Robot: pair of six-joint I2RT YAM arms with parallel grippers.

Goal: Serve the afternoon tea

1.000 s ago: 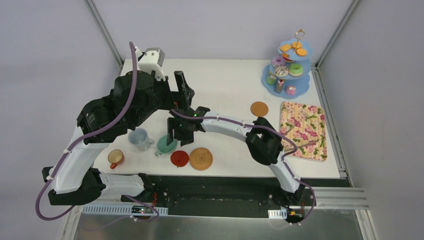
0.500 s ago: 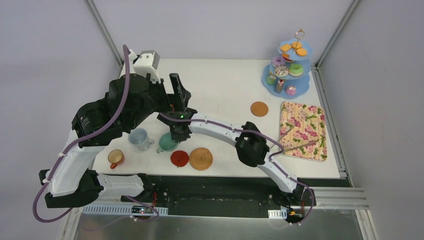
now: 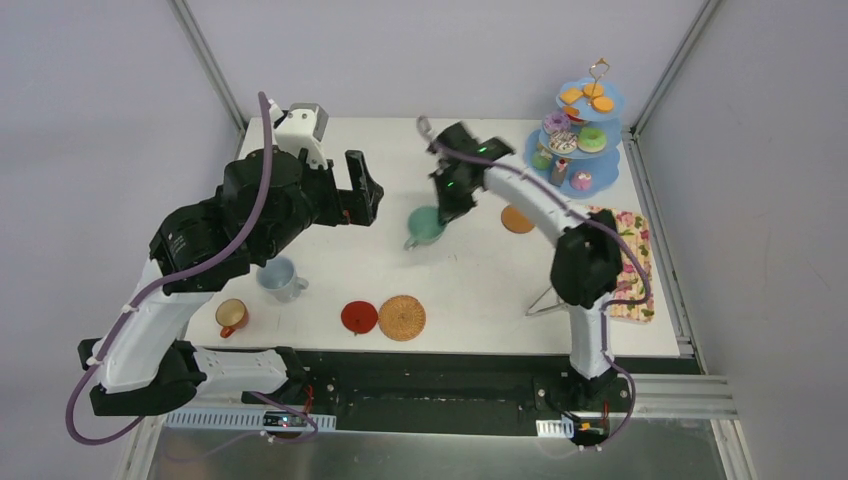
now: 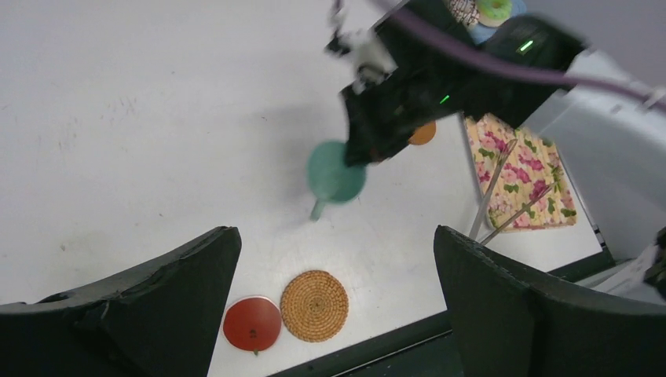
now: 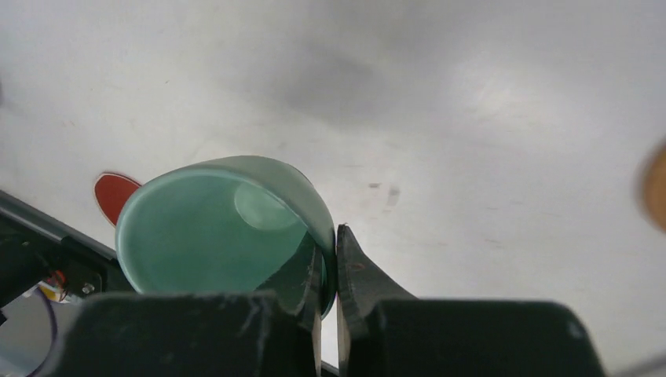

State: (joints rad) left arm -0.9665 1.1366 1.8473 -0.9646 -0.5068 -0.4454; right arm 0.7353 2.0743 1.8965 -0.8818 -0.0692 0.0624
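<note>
My right gripper (image 3: 445, 208) is shut on the rim of the mint green cup (image 3: 424, 226), one finger inside and one outside (image 5: 333, 253). The cup (image 5: 206, 238) hangs tilted above the middle of the table, left of the brown coaster (image 3: 517, 218). My left gripper (image 3: 362, 190) stands wide open and holds nothing (image 4: 336, 239). The grey-blue cup (image 3: 278, 278) and the orange cup (image 3: 232, 316) stand at the near left. A red coaster (image 3: 359, 317) and a woven coaster (image 3: 402, 317) lie side by side near the front edge. The light-blue three-tier stand (image 3: 597, 103) with donuts and biscuits is at the far right.
A floral tray (image 3: 605, 260) lies at the right edge below the stand. Metal tongs (image 3: 556, 291) rest partly on its near left corner. Metal frame posts run along both far corners. The black front rail borders the table just below the coasters (image 4: 315, 305).
My right gripper shut on the mint green cup beside the red coaster, then carried it up and to the right toward the brown coaster. The left arm shifted only slightly.
</note>
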